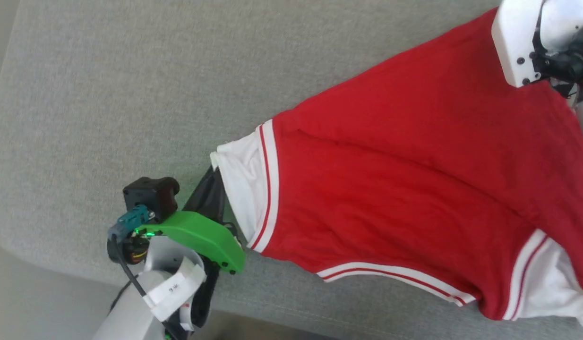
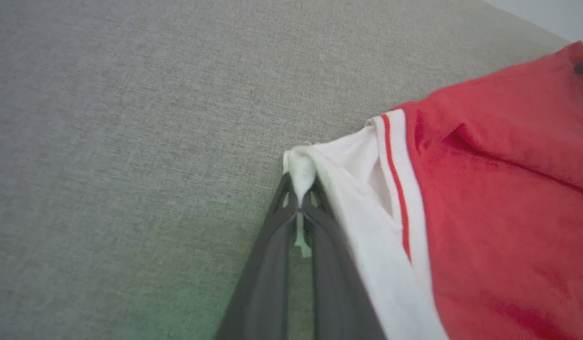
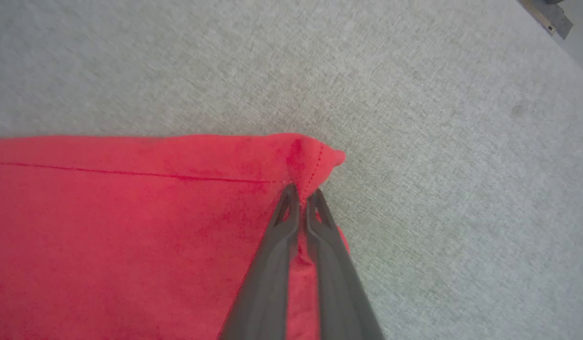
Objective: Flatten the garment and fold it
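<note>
So the red jersey [image 1: 390, 179] was spread over the right half of the head view, lying on the grey fabric surface [image 1: 131, 94]. The left gripper [image 2: 298, 200] was squeezed tight on the tip of a white sleeve [image 2: 357, 189], dead centre in its wrist view. The right gripper [image 3: 303, 198] was clamped down too, biting a red stitched corner of the shirt mid-frame in its own wrist view.

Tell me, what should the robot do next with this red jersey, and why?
Probably draw the two claws gently apart. The left claw is shut on the white sleeve's tip, the right claw on a red corner, and the jersey shows a long crease, so tension should flatten it.
</note>
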Motion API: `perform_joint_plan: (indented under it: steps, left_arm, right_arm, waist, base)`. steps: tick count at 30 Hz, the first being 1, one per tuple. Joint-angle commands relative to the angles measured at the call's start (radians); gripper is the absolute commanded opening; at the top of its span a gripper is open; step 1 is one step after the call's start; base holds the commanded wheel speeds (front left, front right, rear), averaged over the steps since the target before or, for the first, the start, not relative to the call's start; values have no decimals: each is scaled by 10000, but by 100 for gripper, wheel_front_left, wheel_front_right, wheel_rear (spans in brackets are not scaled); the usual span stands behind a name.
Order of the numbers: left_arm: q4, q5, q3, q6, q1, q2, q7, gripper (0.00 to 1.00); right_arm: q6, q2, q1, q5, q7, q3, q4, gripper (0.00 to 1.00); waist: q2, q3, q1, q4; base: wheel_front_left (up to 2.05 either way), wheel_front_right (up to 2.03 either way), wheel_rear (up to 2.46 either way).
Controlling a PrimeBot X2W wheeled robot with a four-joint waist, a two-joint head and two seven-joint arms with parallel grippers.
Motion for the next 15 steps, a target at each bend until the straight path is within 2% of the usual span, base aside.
perform_joint_plan:
  steps: [1, 8, 15]
  left_arm:
    - [52, -23, 72, 38, -96, 111, 11, 0]
    - [331, -218, 232, 36, 209, 408, 155, 0]
    - [457, -511, 374, 144, 880, 567, 215, 0]
  right_arm:
    - [-13, 86, 195, 127, -306, -181, 18, 0]
    - [-13, 312, 1241, 872, -2349, -1155, -619, 0]
    - [-13, 159, 4126, 1618, -3477, -2149, -2096, 0]
  waist:
    - [0, -596, -1, -454]
    - [0, -2082, -1, -1359]
    - [0, -3370, -1, -2249]
  base:
    - [0, 0, 0]
    - [0, 0, 0]
    - [0, 0, 0]
